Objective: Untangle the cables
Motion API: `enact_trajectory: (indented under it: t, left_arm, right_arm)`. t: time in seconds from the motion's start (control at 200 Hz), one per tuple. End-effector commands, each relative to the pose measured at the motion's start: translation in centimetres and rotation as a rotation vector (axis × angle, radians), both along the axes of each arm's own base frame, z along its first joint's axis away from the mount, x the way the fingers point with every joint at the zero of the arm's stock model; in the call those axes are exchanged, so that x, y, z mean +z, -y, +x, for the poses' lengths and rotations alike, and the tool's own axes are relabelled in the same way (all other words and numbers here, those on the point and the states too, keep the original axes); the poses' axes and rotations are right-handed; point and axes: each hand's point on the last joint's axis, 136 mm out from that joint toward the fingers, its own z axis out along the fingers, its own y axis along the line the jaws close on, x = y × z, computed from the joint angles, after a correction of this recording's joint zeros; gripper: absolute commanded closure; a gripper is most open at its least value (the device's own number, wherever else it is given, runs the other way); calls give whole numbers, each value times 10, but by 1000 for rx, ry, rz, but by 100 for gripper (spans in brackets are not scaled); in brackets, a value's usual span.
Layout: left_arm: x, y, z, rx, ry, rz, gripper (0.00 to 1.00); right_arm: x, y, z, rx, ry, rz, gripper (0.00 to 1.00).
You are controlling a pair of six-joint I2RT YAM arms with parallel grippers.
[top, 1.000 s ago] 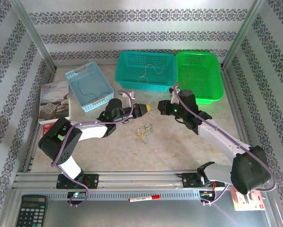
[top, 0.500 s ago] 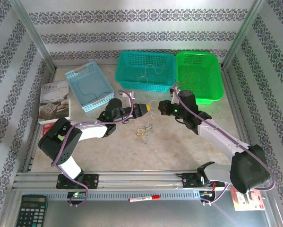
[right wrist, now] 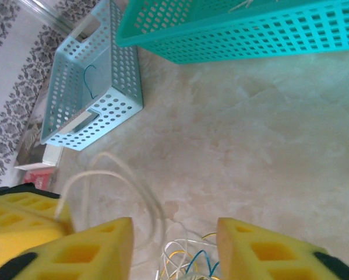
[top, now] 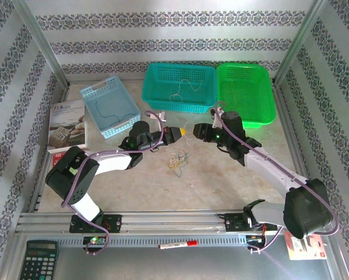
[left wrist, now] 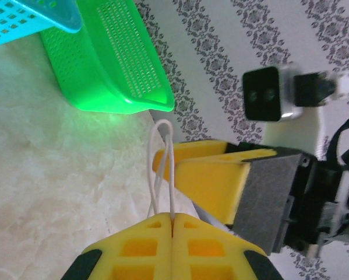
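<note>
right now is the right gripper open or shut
Open: the right gripper has its yellow fingers apart in its wrist view, with table and the cable clump visible between them.

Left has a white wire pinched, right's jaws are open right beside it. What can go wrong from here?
1. The left gripper grips the white wire only at its fingertips, on a thin loop; a tug could slip it out.
2. The right gripper sits open very close to the left one; moving in could bump it or miss the wire.
</note>
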Motion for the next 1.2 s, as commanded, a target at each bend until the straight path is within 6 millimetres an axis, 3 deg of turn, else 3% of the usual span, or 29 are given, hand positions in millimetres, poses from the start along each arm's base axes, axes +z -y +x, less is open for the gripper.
enact_trajectory:
  t: [0.0,0.135,0.315,0.809,1.104,1.199]
  left_arm:
    - [50,4,0,5,71,-82,100]
    - [60,4,1,11,57,-93,100]
    - [71,2,3,30,42,-115,100]
    - [81,-1,6,52,17,-163,100]
    - [82,-3,6,60,11,-166,100]
    - [83,-3,5,60,11,-167,100]
  right_arm:
    - [0,9,-2,-26,26,-3,48]
    - [-4,12,-6,-21,53,-8,38]
    - [-11,7,-15,44,114,1,33]
    - [-37,-28,-26,174,183,13,31]
    - [-61,-34,-13,117,181,1,32]
    - [-67,-35,-7,102,173,-1,37]
